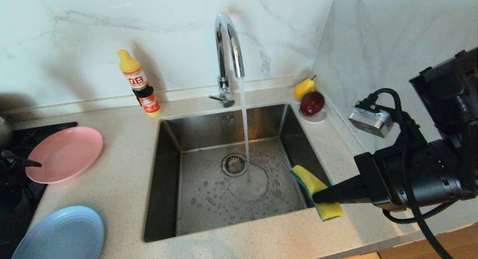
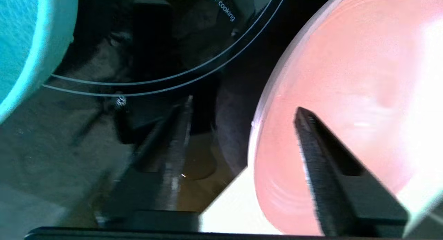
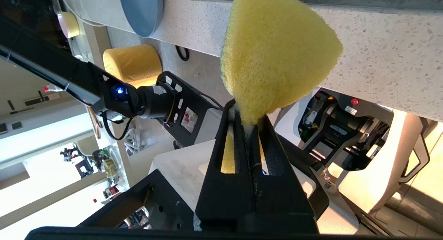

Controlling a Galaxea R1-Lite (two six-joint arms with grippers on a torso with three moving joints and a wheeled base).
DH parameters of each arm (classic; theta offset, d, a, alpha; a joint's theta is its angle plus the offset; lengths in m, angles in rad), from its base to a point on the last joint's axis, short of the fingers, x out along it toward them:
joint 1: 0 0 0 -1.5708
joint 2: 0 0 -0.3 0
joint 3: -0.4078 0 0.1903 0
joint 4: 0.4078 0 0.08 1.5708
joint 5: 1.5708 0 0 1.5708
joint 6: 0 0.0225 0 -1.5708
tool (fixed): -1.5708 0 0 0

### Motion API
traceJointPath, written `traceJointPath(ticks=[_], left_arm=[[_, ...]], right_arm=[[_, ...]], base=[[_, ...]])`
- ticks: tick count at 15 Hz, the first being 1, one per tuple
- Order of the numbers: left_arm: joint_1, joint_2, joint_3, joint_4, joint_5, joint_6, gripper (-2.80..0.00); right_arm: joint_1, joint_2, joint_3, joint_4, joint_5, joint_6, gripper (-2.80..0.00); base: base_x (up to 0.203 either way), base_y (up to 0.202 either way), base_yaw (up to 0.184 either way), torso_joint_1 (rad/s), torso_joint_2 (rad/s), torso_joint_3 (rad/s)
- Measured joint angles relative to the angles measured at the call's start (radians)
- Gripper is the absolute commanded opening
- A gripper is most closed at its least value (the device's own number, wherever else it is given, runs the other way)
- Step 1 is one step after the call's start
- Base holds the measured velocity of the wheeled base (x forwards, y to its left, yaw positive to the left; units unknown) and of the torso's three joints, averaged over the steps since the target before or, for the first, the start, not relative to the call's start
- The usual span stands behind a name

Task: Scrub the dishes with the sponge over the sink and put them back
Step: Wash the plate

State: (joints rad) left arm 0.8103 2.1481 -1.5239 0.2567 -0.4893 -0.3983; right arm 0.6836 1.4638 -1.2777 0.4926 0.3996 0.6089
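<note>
**Now: left pincer spread at the pink plate, sponge waiting on the right**

Leftmost, my left pincer (image 2: 242,112) stands spread at the near rim of the wide round matte pink plate (image 1: 65,153), one finger over the plate's face and the other outside the rim, above the black glass cooktop (image 2: 145,43); nothing is gripped. The plate lies flat on the speckled stone surface (image 1: 119,184), partly overlapping the cooktop, so it sits directly ahead of that pincer and well apart from my right arm. I judge the next grasp depends on that rim sitting between the two fingers. Beside it, the teal straight-sided bowl (image 2: 24,43) stands close by, and the similar light-blue plate (image 1: 61,234) lies nearer the front edge. Further right comes an orange dish-soap bottle with a yellow cap (image 1: 140,85), then the square brushed steel sink (image 1: 168,177), with water running from the chrome arched tap (image 1: 227,46) onto the floor beside the drain. At the sink's right edge my right pincer (image 1: 317,196) is pressed together on the yellow sponge with a green layer (image 1: 317,190), pinching its narrow end. Behind, a yellow pear (image 1: 304,88) and a dark red fruit (image 1: 312,103) sit on a small white saucer (image 1: 317,119).
</note>
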Motion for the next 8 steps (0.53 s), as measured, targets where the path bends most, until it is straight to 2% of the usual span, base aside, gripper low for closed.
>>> traceJointPath(ticks=[2,5,8], left_arm=[[0.017,0.001,-0.005,0.005,-0.067,-0.019,0.0],[0.029,-0.006,-0.007,0.01,-0.107,-0.026,0.0],[0.054,-0.022,-0.007,0.019,-0.192,-0.03,0.0]], right_arm=[[0.0,0.001,0.0,0.0,0.0,0.0,-2.8],[0.0,0.001,0.0,0.0,0.0,0.0,-2.8],[0.0,0.001,0.001,0.0,-0.001,0.001,-2.8]], base=[[0.0,0.0,0.0,0.0,0.0,0.0],[0.0,0.0,0.0,0.0,0.0,0.0],[0.0,0.0,0.0,0.0,0.0,0.0]])
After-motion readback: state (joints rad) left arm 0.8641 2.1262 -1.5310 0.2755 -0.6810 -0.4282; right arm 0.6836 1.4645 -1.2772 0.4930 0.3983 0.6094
